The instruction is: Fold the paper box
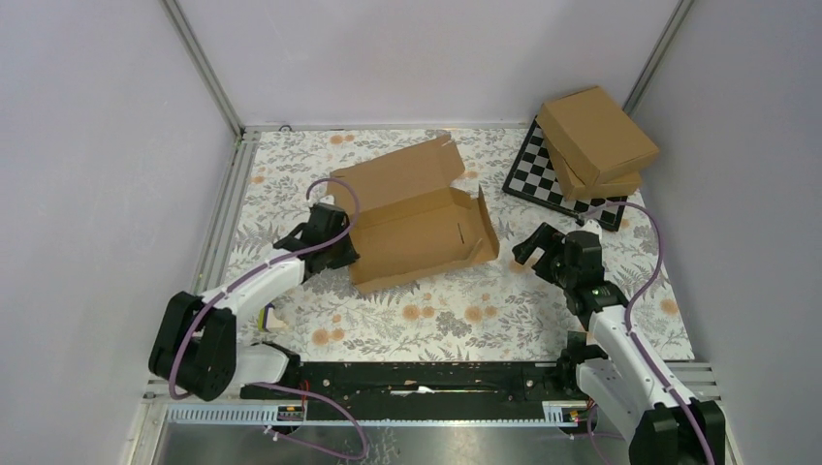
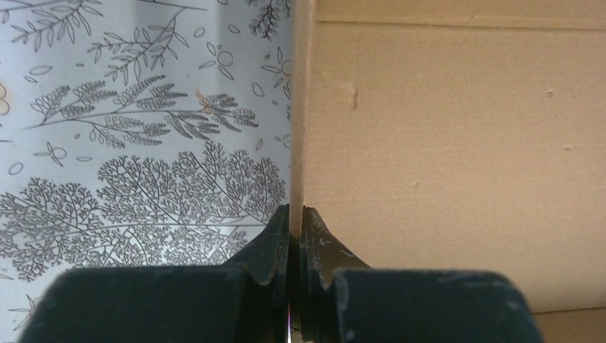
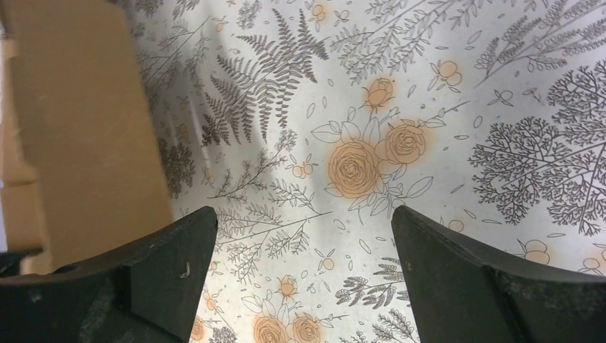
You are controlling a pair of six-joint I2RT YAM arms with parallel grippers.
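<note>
The plain brown cardboard paper box (image 1: 417, 218), partly formed with its lid panel raised toward 12 o'clock, sits near the middle of the floral-printed tablecloth (image 1: 465, 320). At the box's 9 o'clock end, the black left gripper (image 1: 341, 242) has its fingers pressed together on a thin upright cardboard edge; the left wrist view shows that wall (image 2: 443, 143) pinched between the closed tips (image 2: 295, 229). The black right gripper (image 1: 533, 247) hangs at the box's 3 o'clock side, apart from it, jaws spread wide and holding nothing, with only cloth between its fingers (image 3: 171, 257). Two finished brown cardboard boxes (image 1: 596, 140) are stacked on a black-and-white checkerboard (image 1: 543, 179) at 2 o'clock.
</note>
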